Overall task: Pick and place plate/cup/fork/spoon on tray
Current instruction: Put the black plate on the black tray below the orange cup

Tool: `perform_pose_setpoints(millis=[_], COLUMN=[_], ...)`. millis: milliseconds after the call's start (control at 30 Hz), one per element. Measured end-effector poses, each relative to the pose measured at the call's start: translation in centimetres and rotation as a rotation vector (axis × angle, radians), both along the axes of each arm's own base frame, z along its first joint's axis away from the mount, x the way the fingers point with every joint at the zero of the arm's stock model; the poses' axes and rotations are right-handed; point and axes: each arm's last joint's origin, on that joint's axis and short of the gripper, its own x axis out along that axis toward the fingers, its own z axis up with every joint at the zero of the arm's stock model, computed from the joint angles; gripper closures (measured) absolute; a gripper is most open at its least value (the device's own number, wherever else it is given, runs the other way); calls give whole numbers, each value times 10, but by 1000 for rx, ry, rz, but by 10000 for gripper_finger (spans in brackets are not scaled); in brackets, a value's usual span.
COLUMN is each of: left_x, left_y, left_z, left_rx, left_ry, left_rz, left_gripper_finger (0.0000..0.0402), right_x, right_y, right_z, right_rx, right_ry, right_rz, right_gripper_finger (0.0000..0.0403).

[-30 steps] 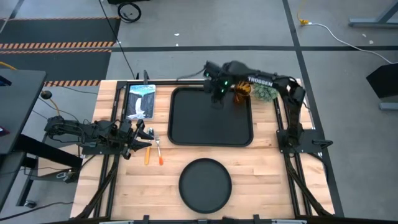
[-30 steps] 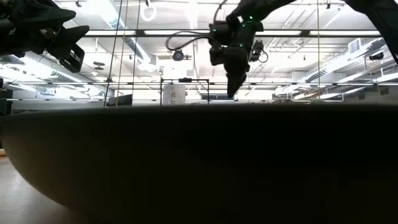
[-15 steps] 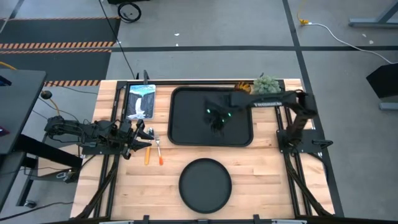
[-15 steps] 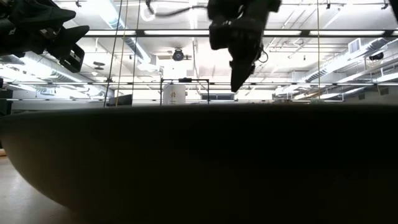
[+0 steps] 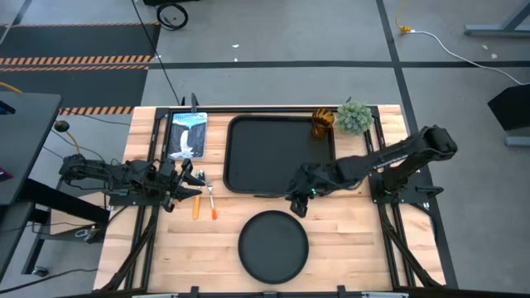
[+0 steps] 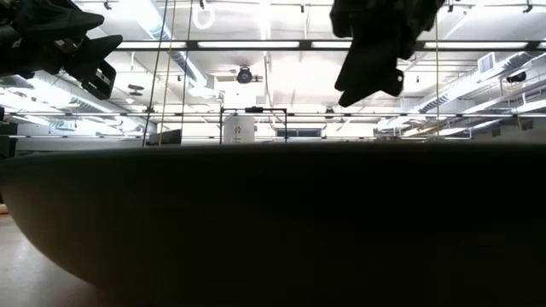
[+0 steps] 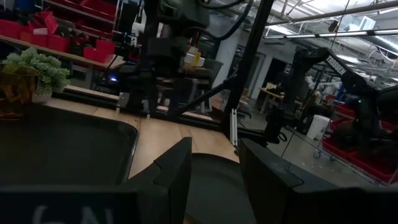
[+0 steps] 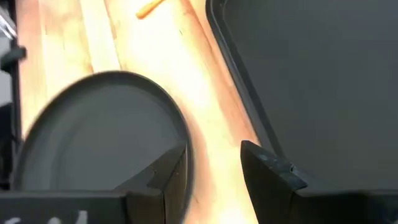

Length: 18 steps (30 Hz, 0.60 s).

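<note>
The black tray [image 5: 281, 157] lies mid-table. The amber cup [image 5: 322, 122] stands at its far right corner. The round black plate [image 5: 273, 246] lies on the table near the front edge and also shows in the right wrist view [image 8: 93, 137]. The fork [image 5: 212, 202] and the spoon [image 5: 196, 206] lie on the wood left of the tray. My right gripper [image 5: 298, 204] is open and empty, above the gap between the tray's near rim [image 8: 230, 68] and the plate. My left gripper [image 5: 187, 182] is open and empty, beside the cutlery.
A green bushy plant [image 5: 354, 117] stands right of the cup, off the tray. A blue-and-white card [image 5: 187, 134] lies at the far left. Dark frame rails run along both table sides. In the low view the plate's rim [image 6: 273, 222] blocks the lower picture.
My right gripper has left the tray's far right corner beside the cup and swept across the tray toward the table's near edge. It now stands by the tray's near rim and the plate. The cup stays in place.
</note>
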Motion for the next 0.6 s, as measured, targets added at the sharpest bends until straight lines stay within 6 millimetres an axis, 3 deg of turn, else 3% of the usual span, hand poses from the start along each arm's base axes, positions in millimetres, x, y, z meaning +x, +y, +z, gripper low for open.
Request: perform_pose_setpoints(millis=[233,600], left_x=[0,0], left_y=[0,0], left_z=[0,0], left_rx=[0,-1], left_ry=[0,0], left_rz=[0,0], left_gripper_finger=[260,260], right_x=[-12,-29], right_y=[36,81], right_z=[-15,-20], right_rx=[100,205], right_ry=[-45,-26], right_rz=[-74,-86], right_gripper_finger=[245,245])
